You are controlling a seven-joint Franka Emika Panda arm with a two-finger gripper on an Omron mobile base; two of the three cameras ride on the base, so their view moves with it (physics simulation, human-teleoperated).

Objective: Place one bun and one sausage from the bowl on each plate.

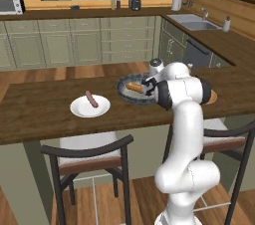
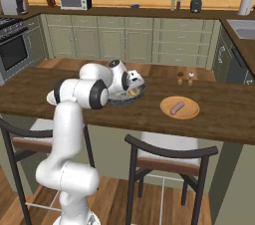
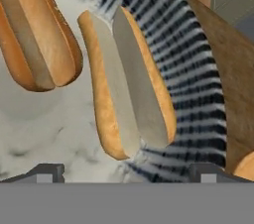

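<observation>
In the hand view two split golden buns lie in the bowl. One bun leans against the striped wall, and the other bun lies to its left. My gripper hovers close above the nearer bun, open, with nothing between its fingertips. From the left base view the gripper hangs over the bowl, where a bun shows. The white plate carries one sausage. The orange plate carries another sausage.
Everything stands on a dark wooden counter. Two dark-framed stools are tucked under its near edge. Small shakers stand behind the orange plate. A sink lies at the far right.
</observation>
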